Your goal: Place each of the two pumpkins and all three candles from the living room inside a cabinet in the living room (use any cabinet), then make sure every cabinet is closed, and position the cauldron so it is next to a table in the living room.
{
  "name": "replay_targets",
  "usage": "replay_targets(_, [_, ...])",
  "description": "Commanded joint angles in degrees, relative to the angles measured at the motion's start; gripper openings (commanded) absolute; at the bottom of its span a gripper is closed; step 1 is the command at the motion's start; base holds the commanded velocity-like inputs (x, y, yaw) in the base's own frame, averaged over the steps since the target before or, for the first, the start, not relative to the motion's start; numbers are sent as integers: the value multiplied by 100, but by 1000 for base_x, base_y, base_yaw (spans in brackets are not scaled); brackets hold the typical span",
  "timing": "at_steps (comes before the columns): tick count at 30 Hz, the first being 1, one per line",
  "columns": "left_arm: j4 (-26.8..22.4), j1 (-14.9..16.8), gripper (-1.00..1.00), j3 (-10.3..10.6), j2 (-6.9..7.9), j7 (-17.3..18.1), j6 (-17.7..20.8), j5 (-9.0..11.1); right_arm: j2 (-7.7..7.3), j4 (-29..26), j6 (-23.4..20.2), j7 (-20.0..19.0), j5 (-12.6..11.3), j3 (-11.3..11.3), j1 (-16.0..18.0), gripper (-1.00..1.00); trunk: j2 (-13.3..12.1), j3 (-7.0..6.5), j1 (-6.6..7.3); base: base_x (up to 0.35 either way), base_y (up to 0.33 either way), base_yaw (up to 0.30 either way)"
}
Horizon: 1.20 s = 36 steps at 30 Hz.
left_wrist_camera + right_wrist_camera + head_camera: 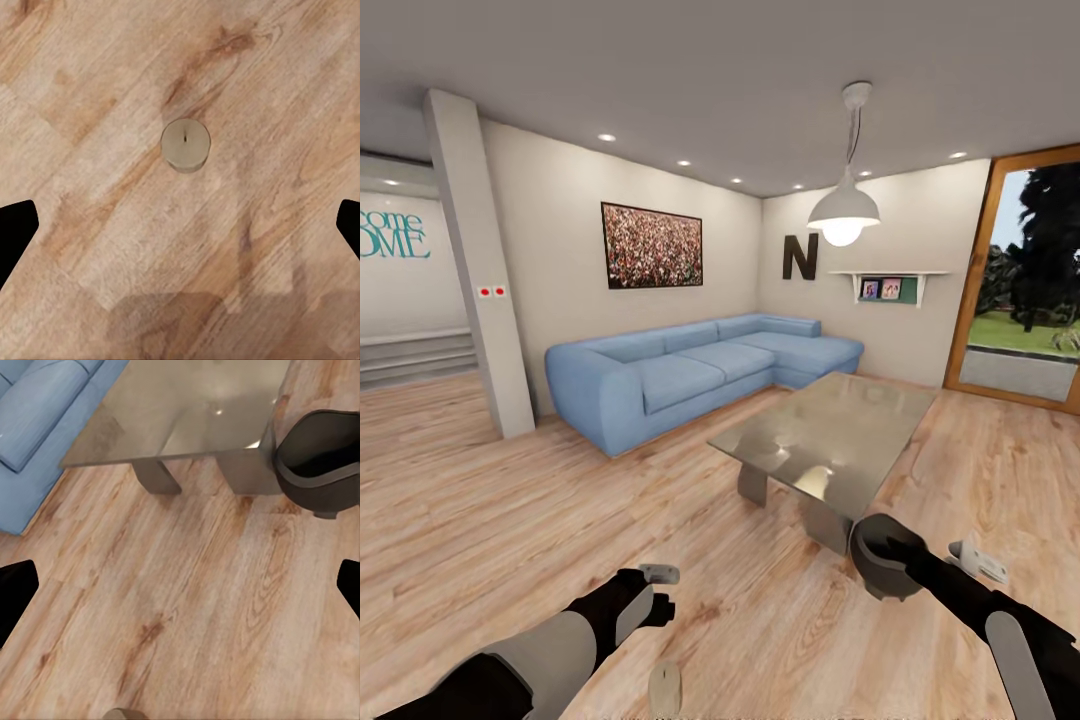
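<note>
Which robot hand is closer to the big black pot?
Right. The right gripper sits right at the cauldron beside the table. The left gripper hangs well off to its left, over a candle on the floor.

Even, bright indoor light is filling the room, coming from a lit pendant lamp [844, 215] and small recessed ceiling spots [684, 162], with daylight showing through the glazed door [1028, 285]. The glossy table [830, 432] top is throwing back pale glare patches, and one is showing in the right wrist view too. Shadows are lying soft and faint; a dim grey patch is darkening the wooden floor [247, 82] in the left wrist view. Wide-angle distortion is bending the pillar [478, 265] and stretching the head view's edges; wrist renders are looking slightly soft
</note>
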<state>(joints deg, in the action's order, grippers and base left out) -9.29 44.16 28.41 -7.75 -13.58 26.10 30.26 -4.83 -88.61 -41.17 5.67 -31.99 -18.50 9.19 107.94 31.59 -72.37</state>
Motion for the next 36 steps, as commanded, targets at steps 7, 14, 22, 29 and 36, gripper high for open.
replay_targets(7, [-18,3,100,42,1,-29,35,66,-1,-7,-23,57,-61,0,4,100,286,133,-154,0,0,0])
replay_targets(14, [-14,4,100,42,2,-28,37,82,-1,-7,-23,57,-55,17,4,100,566,259,-308,0,0,0])
replay_targets(22, [-12,1,100,42,1,-22,34,79,-8,-19,-15,53,-66,292,4,100,887,402,-483,0,0,0])
replay_targets(29, [-12,2,100,42,1,-22,29,77,-14,-58,-9,31,-70,493,4,100,1168,528,-637,0,0,0])
replay_targets(36, [-12,-2,100,49,1,-20,-5,75,-12,-68,-6,-7,-71,580,4,100,1449,653,-791,0,0,0])
